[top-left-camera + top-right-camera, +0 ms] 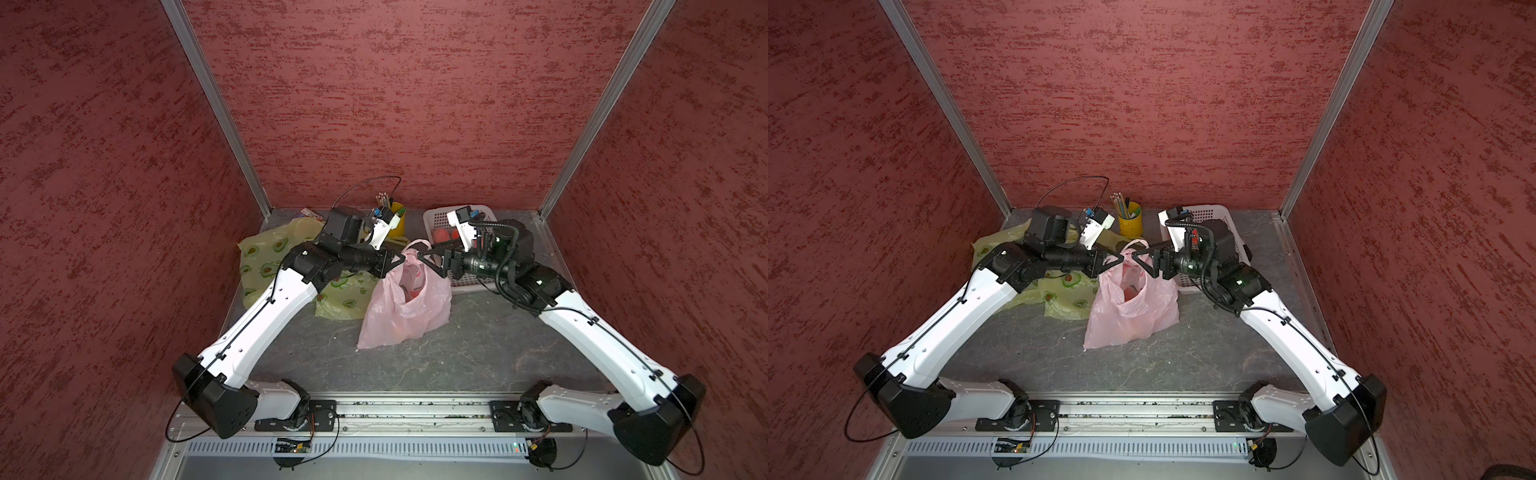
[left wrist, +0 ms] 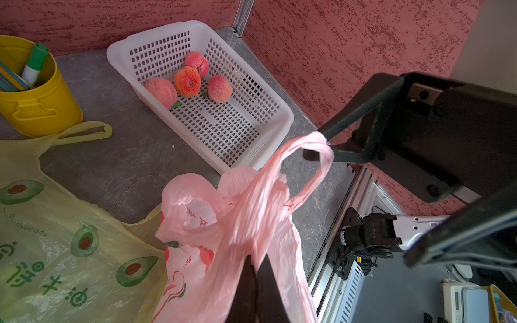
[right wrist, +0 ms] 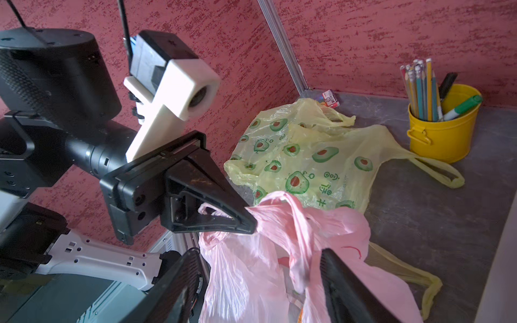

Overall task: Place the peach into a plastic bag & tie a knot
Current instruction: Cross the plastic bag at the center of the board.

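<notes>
Two limp, slippery-looking handles (image 2: 321, 145) suit gripping the light pink bag (image 1: 405, 307). Left gripper (image 2: 256, 260) pinches one; right gripper (image 2: 314, 144) gapes, hooking the other.

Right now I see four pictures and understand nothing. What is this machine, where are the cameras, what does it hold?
A robot with two arms, each ending in a two-fingered hand. Two pictures look down from above; two come from wrist cameras. On the table: a pink bag, a yellow bag, a white basket of peaches, a yellow cup of pencils. The left hand is shut on one pink handle. The right hand is open, the other handle hooked over one finger.
</notes>
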Controlling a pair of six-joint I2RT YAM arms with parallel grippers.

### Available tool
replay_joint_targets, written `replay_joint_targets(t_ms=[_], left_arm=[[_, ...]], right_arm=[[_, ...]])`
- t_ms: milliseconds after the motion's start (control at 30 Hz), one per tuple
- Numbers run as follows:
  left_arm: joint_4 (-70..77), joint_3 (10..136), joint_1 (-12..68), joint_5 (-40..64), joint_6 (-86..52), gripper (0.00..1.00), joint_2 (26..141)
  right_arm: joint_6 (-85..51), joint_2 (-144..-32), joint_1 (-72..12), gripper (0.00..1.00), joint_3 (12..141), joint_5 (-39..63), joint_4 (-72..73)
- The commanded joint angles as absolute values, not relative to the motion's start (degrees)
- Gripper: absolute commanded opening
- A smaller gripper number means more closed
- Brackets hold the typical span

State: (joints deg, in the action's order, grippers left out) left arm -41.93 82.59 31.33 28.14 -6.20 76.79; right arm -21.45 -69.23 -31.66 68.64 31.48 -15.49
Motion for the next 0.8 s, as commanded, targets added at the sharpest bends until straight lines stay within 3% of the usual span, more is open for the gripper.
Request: replay_joint_targets(t_ms=[0, 67, 200, 533, 767], left_arm=[[-40.2, 82.3, 31.1, 29.0, -6.7, 0.0, 75.5], [-40.3, 82.2, 31.1, 28.9, -6.7, 0.0, 75.5], [-40.2, 82.1, 31.1, 28.5, -7.0, 0.0, 75.8], [-37.3, 80.7, 27.8, 28.0, -10.2, 0.0, 75.1], [-36.6, 79.6, 27.3, 30.0, -11.3, 0.0, 75.1]], right_arm=[[-22.0, -69.9, -31.5, 0.61, 70.9, 29.8, -15.1], [-22.3, -70.3, -31.5, 0.48, 71.2, 29.6, -14.6], [-23.9, -70.9, -31.5, 0.02, 70.9, 30.4, -13.0], [-34.7, -66.1, -35.1, 0.0, 58.3, 37.3, 1.0], [-37.5, -72.3, -40.6, 0.0, 54.1, 36.0, 9.1]])
